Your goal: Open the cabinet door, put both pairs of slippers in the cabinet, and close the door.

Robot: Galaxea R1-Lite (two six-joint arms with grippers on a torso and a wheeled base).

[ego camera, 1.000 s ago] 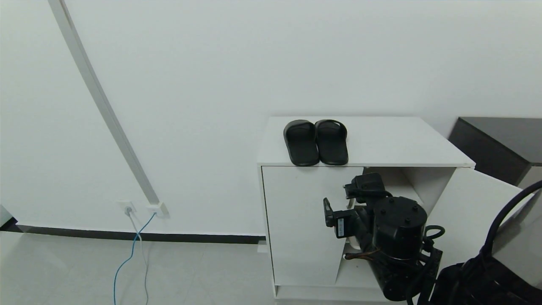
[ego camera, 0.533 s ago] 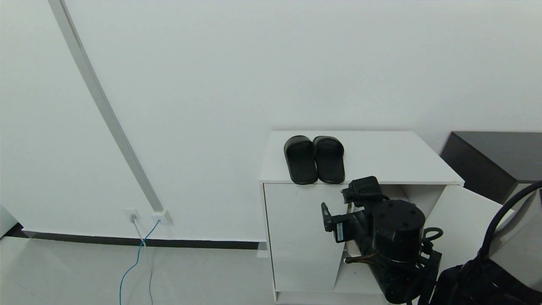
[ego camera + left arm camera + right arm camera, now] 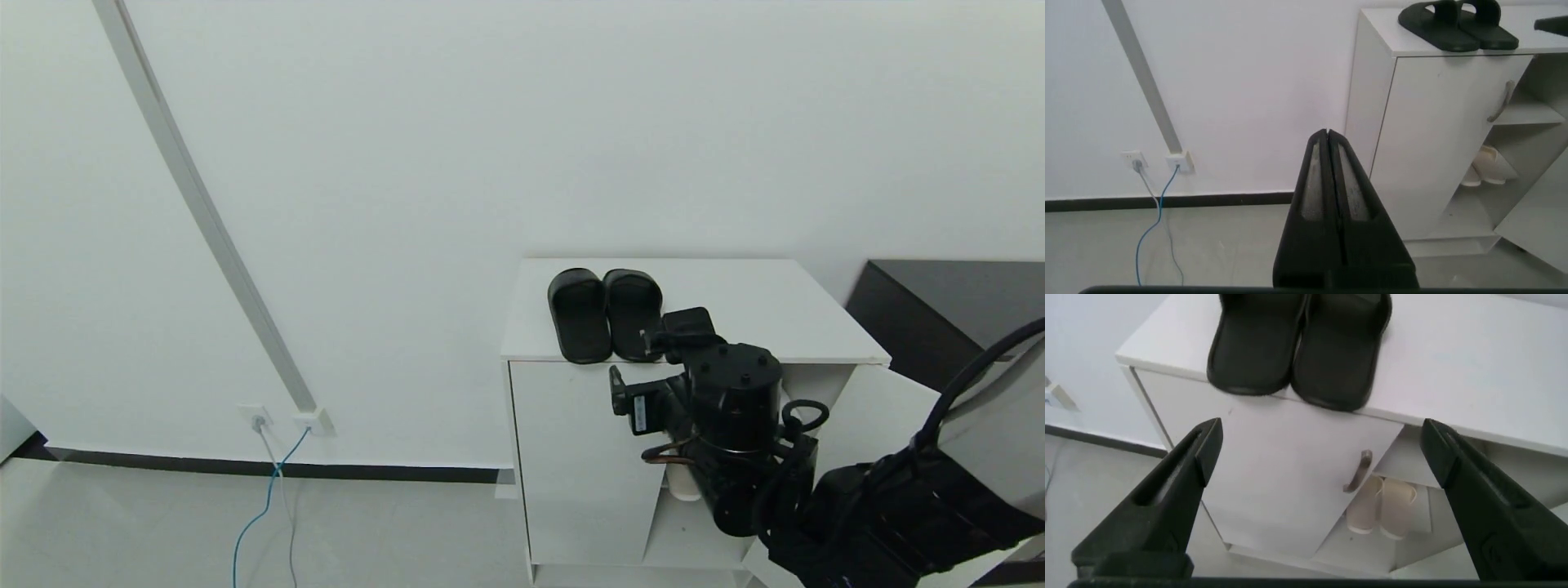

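Note:
A pair of black slippers (image 3: pixel 605 314) lies side by side at the front left of the white cabinet's top (image 3: pixel 759 310). In the right wrist view they (image 3: pixel 1298 335) are just beyond my right gripper (image 3: pixel 1323 498), which is open wide with nothing between its fingers. My right arm (image 3: pixel 735 392) hangs in front of the cabinet, level with its top edge. The left door, with its handle (image 3: pixel 1356 470), is closed; the right door (image 3: pixel 886 408) stands open. A beige pair of slippers (image 3: pixel 1382 508) rests on a lower shelf inside. My left gripper (image 3: pixel 1328 135) is shut and empty, well off to the cabinet's left.
A dark piece of furniture (image 3: pixel 947 302) stands right of the cabinet, behind the open door. Wall sockets with a blue cable (image 3: pixel 282 420) sit low on the wall at the left, under a slanted conduit (image 3: pixel 196 204). Bare floor lies left of the cabinet.
The head camera has shifted, so the cabinet sits lower in the picture. My right arm has moved a little nearer the black slippers.

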